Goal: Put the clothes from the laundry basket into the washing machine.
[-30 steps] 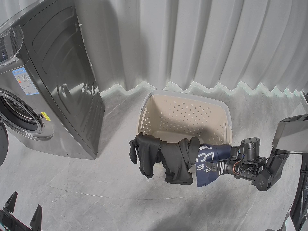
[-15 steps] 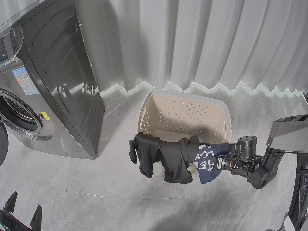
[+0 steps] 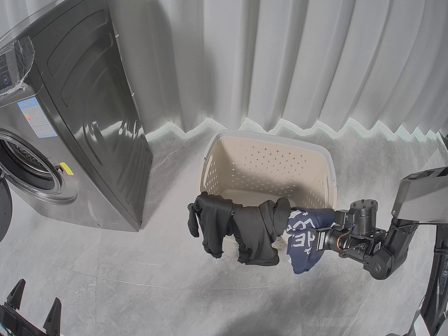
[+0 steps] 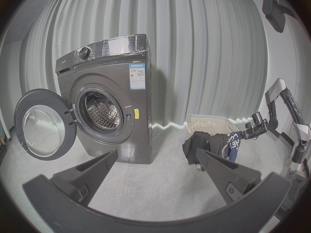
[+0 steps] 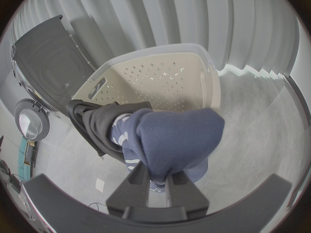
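Note:
A cream laundry basket (image 3: 270,138) with a grey rim stands on the floor. A black garment (image 3: 242,229) hangs over its near rim. My right gripper (image 5: 158,180) is shut on a navy garment with white print (image 3: 303,241), held just above the rim's right part beside the black one. The grey washing machine (image 3: 70,131) stands at the left, its round door (image 4: 43,127) swung open and the drum (image 4: 102,110) visible. My left gripper (image 4: 155,160) is open, low at the bottom left, far from the basket.
White curtains (image 3: 289,47) hang behind the basket and machine. Bare grey floor (image 3: 140,267) stretches between the basket and the washing machine.
My right gripper has shifted slightly back and forth near the rim, and the navy garment now hangs a little lower and further right. The black garment and left arm are unchanged.

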{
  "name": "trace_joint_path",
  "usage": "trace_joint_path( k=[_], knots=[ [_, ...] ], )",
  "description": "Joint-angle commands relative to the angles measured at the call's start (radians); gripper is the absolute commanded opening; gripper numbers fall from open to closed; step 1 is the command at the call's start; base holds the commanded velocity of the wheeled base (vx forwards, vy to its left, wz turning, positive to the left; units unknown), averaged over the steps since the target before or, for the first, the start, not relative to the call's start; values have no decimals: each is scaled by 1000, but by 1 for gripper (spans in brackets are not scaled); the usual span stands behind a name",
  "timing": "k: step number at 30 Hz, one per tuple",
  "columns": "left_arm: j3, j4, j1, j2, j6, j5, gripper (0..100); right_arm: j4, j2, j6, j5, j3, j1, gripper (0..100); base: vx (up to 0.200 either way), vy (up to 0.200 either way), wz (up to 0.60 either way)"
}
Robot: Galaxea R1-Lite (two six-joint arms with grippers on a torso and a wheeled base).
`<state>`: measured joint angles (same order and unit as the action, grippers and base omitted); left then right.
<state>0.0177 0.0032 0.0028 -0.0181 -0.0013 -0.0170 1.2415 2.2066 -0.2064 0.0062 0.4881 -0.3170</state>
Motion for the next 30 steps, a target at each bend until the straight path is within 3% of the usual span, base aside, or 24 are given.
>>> trace_joint_path(
  k=[1,15,22,27,30],
  knots=[
    [-16,0,0,13,1,0,100,29,-140,2,0,-94,-48,0,0,0,0],
    [-16,0,0,13,1,0,100,29,-510,10,-5,-255,-114,0,0,0,0],
    [-16,0,0,13,1,0,100,15,-693,15,-41,-287,-162,0,0,0,0],
    [-16,0,0,13,3,2,100,-5,-755,104,-40,-246,-162,0,0,0,0],
    [-16,0,0,13,4,0,100,-27,-762,114,-38,-215,-168,0,0,0,0]
  ],
)
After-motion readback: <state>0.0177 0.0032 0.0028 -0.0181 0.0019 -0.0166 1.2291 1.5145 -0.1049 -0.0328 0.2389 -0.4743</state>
